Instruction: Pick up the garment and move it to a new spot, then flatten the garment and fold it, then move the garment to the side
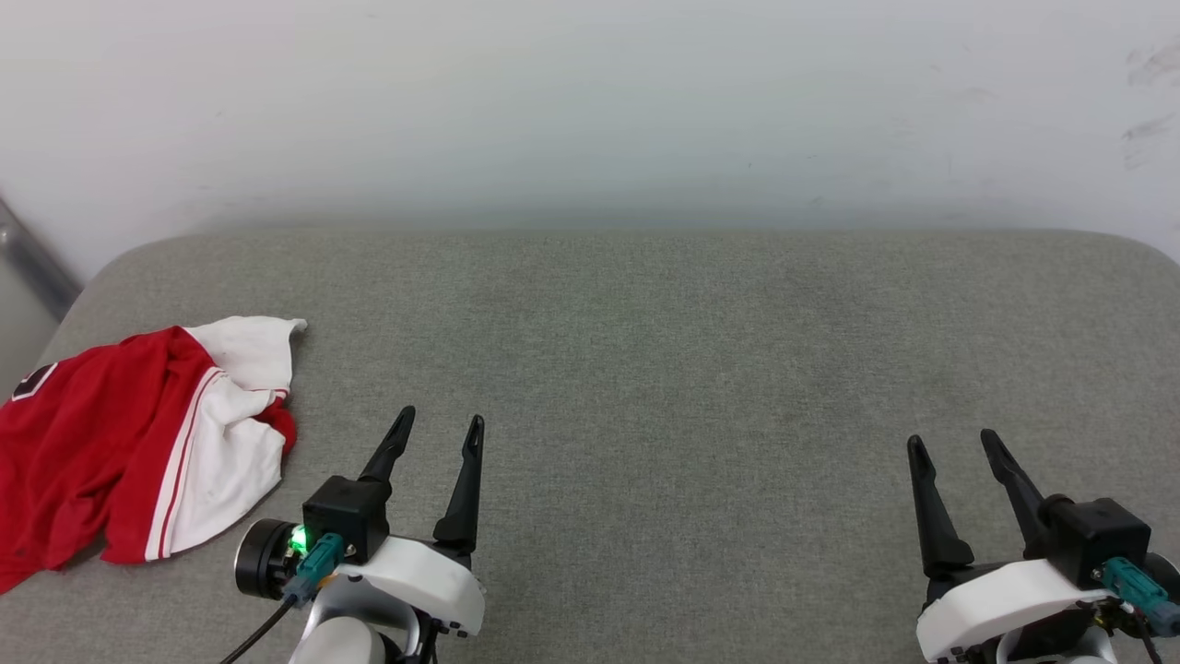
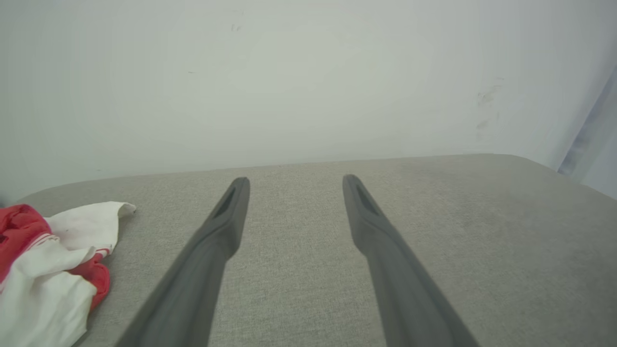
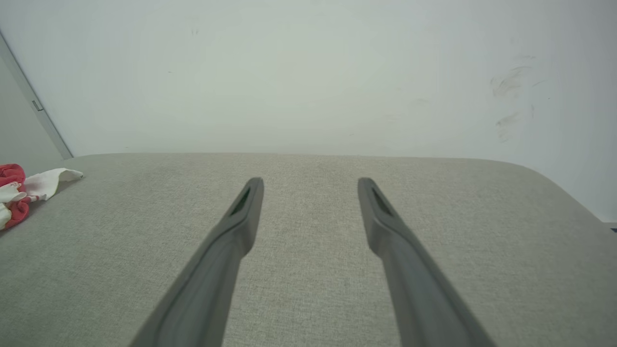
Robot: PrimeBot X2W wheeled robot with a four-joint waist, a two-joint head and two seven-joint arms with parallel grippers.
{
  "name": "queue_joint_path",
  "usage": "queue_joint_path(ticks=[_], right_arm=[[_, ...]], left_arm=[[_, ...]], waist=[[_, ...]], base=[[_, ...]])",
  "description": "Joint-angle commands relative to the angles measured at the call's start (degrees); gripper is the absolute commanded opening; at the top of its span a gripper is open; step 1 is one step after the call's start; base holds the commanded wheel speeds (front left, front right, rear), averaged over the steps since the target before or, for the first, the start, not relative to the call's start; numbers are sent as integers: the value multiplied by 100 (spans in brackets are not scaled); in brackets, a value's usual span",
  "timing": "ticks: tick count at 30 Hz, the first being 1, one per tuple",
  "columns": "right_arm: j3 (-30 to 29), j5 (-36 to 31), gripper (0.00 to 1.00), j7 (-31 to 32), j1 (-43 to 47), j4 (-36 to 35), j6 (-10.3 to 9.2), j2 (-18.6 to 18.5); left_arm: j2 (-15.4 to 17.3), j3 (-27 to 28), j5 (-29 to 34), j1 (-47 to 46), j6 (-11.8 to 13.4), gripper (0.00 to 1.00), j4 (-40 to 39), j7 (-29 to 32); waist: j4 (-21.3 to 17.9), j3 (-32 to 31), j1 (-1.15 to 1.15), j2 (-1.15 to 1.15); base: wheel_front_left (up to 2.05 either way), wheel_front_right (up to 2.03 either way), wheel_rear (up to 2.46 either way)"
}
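The garment (image 1: pixel 111 443) lies crumpled at the left edge of the grey padded surface (image 1: pixel 645 350), towards its near left corner, part of it running out of the head view on the left. Its red body lies to the left. A white panel edged with red-and-white trim faces the middle of the surface, and one white flap points towards the far edge. A dark patch with a white outline shows near its left end, too small to read. The left gripper (image 1: pixel 442 415) hovers near the front edge, just beside the garment's white panel but apart from it, jaws spread and empty. A green light (image 1: pixel 298 539) glows on its wrist. The right gripper (image 1: pixel 951 437) is well apart from the garment, near the front right corner, with its jaws likewise spread and nothing between them. A pale wall (image 1: pixel 590 111) with faint scuff marks (image 1: pixel 1148 92) rises behind the far edge.
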Motion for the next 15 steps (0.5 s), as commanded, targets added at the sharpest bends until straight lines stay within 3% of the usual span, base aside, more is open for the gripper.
queue_joint_path(ticks=[1, 15], right_arm=[[-8, -77, 100, -38, 30, -26, -2, 6], [-30, -193, 100, -111, 35, 53, -2, 6]], left_arm=[[9, -18, 87, -76, 18, 100, 6, -45], [-9, 17, 242, -96, 30, 100, 143, -107]], waist=[[2, -1, 0, 0], [53, -15, 0, 0]], base=[[0, 0, 0], [0, 0, 0]])
